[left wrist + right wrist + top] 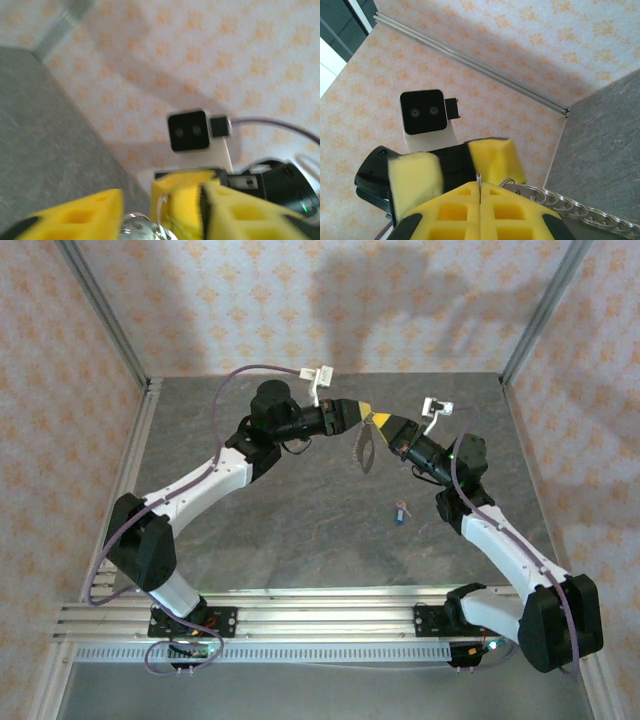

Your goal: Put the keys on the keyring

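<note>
The keyring (pixel 560 202) hangs in the air above the bench (pixel 300 540). Its thin wire is pinched in the seam of the right hand (pixel 384 424), whose yellow pads are pressed together on it, and its chain-like strand dangles toward the grey surface. The left hand (pixel 371 417) meets it tip to tip, with its pads standing apart on either side of the right hand's tip and, as far as the wrist views show, clamped on nothing. The key (pixel 402 510) lies on the bench, apart from both hands and near the right arm, with neither hand touching it. The main risk looks to be the single hold. The wire is thin and sits at the very edge of the pads, so a twist or jolt of the right arm could let the ring swivel, slip out and drop. A second risk is how close the two hands are: if either moves sideways rather than backing straight off, the pads could knock together and drag the ring free. The key is tiny against the pads and lies flat, so a pickup by the left hand could easily shove it along the bench. It could also be gripped with its hole covered, leaving nothing to thread. The hanging strand could also catch on a finger.
</note>
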You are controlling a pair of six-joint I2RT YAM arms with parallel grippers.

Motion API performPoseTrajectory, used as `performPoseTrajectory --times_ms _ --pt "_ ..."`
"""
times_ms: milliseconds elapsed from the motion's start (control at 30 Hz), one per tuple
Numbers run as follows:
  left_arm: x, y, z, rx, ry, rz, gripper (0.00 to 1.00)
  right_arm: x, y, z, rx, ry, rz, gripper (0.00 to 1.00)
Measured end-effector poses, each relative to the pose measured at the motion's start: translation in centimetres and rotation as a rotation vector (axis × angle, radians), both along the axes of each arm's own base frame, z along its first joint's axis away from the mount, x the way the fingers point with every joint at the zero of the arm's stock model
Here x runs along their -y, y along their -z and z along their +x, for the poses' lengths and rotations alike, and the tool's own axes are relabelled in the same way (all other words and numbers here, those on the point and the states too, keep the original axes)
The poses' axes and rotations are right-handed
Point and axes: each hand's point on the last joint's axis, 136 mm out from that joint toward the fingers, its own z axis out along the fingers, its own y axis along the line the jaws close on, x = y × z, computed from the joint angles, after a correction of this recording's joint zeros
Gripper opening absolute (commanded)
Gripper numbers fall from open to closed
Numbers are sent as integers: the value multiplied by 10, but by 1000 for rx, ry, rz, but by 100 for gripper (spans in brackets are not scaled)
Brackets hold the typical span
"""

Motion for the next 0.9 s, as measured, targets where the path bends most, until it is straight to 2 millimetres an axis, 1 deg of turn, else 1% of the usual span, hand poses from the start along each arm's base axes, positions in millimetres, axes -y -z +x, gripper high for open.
performPoseTrajectory --times_ms 133,200,267,367,400,533,667,900 --pt "-23 7 10 -68 -167 -38 59 2 0 2 -4 18 6 0" --pt "-34 11 12 -98 -237 -64 56 2 -1 3 -7 24 13 0" --pt "-39 14 12 -121 -283 -86 50 1 -1 4 -11 28 22 0" --pt "-36 15 11 -135 -306 -115 39 -1 0 6 -19 29 31 0" --pt "-34 15 9 -138 -307 -119 37 -2 1 7 -24 29 34 0" --pt "-26 8 2 -132 -290 -152 35 -7 6 11 -41 25 40 0" --pt "-21 -1 -3 -118 -271 -187 35 -9 7 12 -46 24 43 0" --pt "-18 -1 -1 -111 -275 -199 34 -9 6 12 -41 25 49 0"
